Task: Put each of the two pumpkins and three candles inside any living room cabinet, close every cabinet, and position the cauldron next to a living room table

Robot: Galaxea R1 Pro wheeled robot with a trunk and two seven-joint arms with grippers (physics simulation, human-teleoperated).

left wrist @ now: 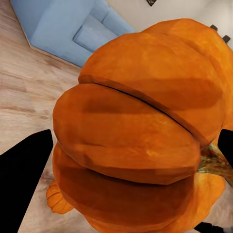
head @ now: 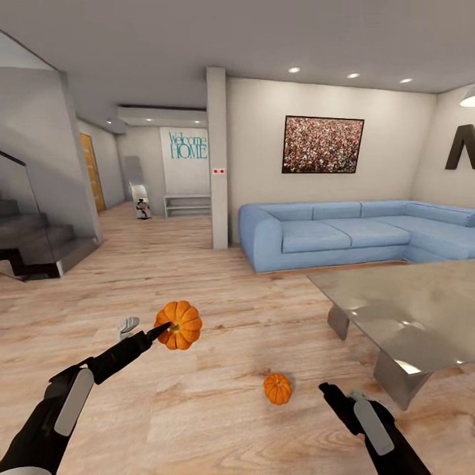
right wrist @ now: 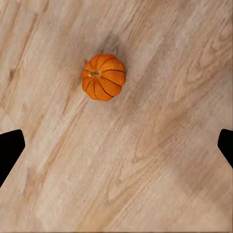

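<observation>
A: Where are the 2 pumpkins?

B: 1 round, ribbed, bright-orange pumpkin (head: pixel 179 324) is up off the light wood plank floor (head: pixel 218 290), clamped in the left hand (head: pixel 160 330). In the head view the black fingers meet it at its side, by the stem. In the left wrist view this pumpkin (left wrist: pixel 141 131) sits right between the 2 dark fingertips (left wrist: pixel 24 170), with the blue corner sofa (left wrist: pixel 68 29) behind it.

A: And the other one?

B: The second small orange pumpkin (head: pixel 278 388) stands upright on the floor, stem up, between the 2 arms and nearer the right one. It lies just in front of the low coffee bench with the grey reflective glass top (head: pixel 409 310), apart from its legs.

A: What is the right hand doing?

B: The right hand (head: pixel 332 394) hangs above the floor just beside that pumpkin, not touching it. In the right wrist view its fingertips (right wrist: pixel 9 150) stand wide apart at the edges, nothing between them, and the pumpkin (right wrist: pixel 103 76) rests on the planks (right wrist: pixel 160 160) beyond.

A: Anything else around?

B: The blue sofa (head: pixel 349 234) stands along the pale wall under a dark-framed speckled picture (head: pixel 322 144), behind the bench.
</observation>
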